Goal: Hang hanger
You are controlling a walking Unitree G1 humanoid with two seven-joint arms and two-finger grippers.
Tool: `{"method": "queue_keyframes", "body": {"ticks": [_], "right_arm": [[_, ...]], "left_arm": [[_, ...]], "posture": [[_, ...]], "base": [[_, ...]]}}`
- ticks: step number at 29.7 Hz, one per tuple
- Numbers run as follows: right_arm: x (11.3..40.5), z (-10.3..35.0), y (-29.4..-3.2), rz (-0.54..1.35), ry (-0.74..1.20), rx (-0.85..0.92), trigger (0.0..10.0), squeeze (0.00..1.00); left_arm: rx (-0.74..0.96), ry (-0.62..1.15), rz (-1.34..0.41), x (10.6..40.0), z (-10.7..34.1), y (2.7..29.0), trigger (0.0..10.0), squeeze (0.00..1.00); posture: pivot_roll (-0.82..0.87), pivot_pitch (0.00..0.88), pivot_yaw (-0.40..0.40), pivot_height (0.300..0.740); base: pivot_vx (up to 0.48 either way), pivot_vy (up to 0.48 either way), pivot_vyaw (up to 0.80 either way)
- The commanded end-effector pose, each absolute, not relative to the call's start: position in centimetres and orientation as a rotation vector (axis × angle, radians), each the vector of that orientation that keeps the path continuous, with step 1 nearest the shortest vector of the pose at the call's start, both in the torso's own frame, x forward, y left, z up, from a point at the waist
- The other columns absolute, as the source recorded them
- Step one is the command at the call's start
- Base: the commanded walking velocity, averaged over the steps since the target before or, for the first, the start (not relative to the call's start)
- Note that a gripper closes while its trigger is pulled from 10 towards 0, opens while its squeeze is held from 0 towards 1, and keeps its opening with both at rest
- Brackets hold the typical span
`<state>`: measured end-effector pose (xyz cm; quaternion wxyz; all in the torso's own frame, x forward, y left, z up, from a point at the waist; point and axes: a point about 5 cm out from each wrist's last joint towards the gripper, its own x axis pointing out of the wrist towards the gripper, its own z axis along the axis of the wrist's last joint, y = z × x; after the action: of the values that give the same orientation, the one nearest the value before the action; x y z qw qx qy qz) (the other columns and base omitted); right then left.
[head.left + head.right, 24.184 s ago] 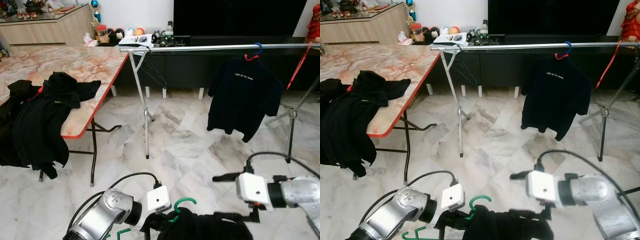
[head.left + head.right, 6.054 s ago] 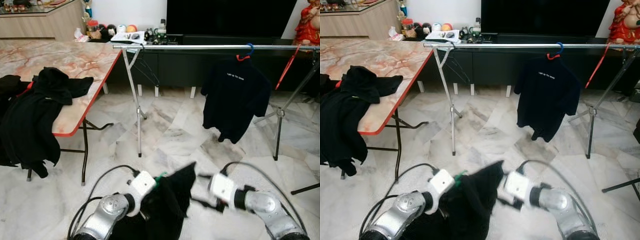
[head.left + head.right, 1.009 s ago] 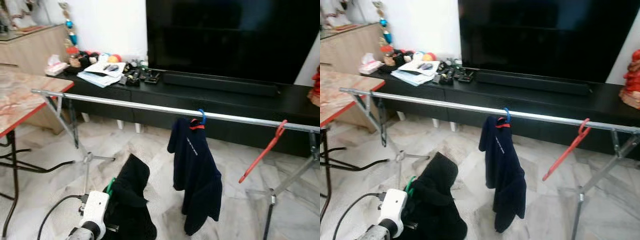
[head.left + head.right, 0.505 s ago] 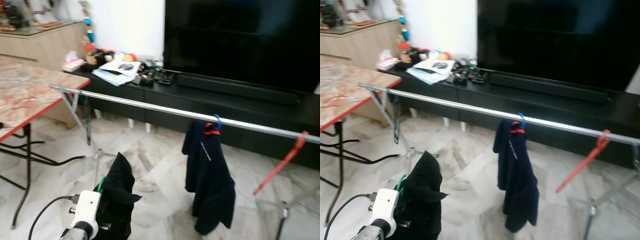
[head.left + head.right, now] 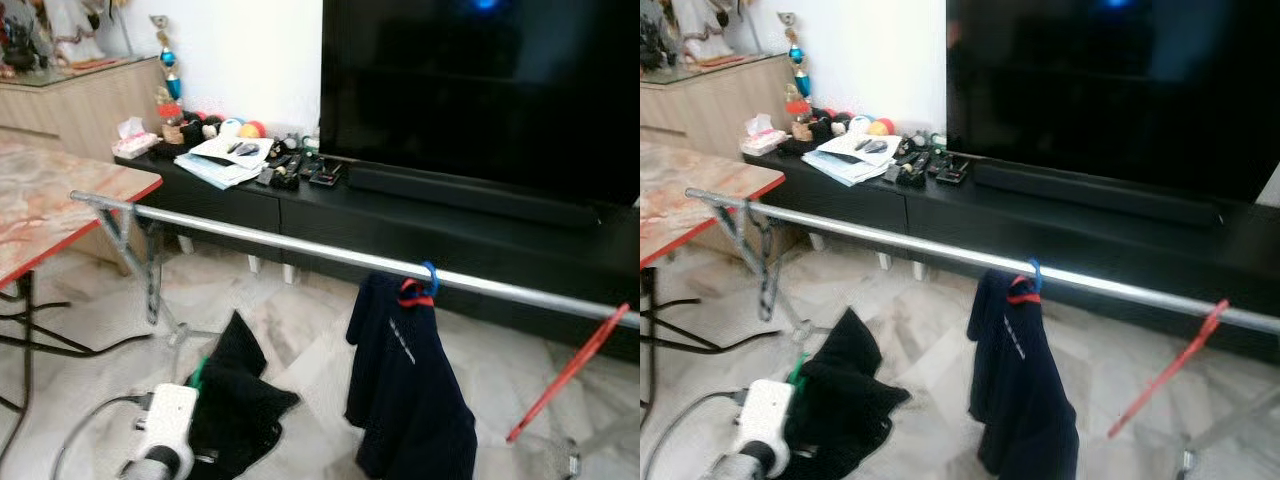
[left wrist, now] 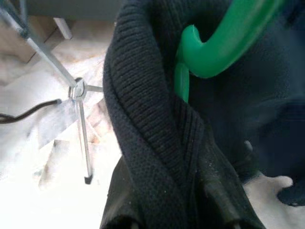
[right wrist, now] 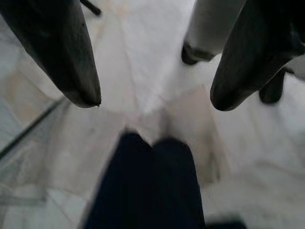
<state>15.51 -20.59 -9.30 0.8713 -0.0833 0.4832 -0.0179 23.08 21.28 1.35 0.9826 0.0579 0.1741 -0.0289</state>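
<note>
My left gripper is shut on a green hanger that carries a black knitted garment; its fingers show on either side of the cloth. The bundle hangs low, in front of and below the silver rail, near the rail's left end. In the left wrist view the green hook curls over the thick black collar. My right gripper is open and points down at the marble floor, with nothing between its fingers.
A dark blue shirt hangs from the rail on a blue and red hanger. A bare red hanger slants at the right. The rail's leg and a red-edged marble table stand left; a TV console lies behind.
The whole view has shifted and the rail looks nearer and lower, so the camera moved. The black garment stays in my left gripper and has swung out a little wider.
</note>
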Motion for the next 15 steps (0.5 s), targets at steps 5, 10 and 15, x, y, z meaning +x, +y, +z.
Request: {"method": "queue_keyframes", "body": {"ticks": [5, 10, 15], "right_arm": [[14.43, -9.51, -21.74, -0.069, 1.042, -0.190, 10.0, 0.00], [14.41, -9.54, -21.65, -0.067, 1.043, -0.192, 10.0, 0.00], [14.45, -9.54, -21.60, -0.064, 1.043, -0.192, 10.0, 0.00]], "left_arm": [[0.106, 0.301, -0.074, 23.71, 2.17, 20.62, 10.0, 0.00], [0.104, 0.290, -0.081, 23.77, 2.32, 20.61, 10.0, 0.00], [0.111, 0.268, -0.136, 24.07, 2.94, 21.13, 10.0, 0.00]], "posture": [[0.07, 0.004, 0.017, 0.740], [0.07, 0.008, 0.016, 0.740], [0.07, 0.013, 0.015, 0.740]], "base": [[0.352, 0.000, 0.00], [0.342, 0.000, 0.00], [0.060, 0.000, 0.00]]}}
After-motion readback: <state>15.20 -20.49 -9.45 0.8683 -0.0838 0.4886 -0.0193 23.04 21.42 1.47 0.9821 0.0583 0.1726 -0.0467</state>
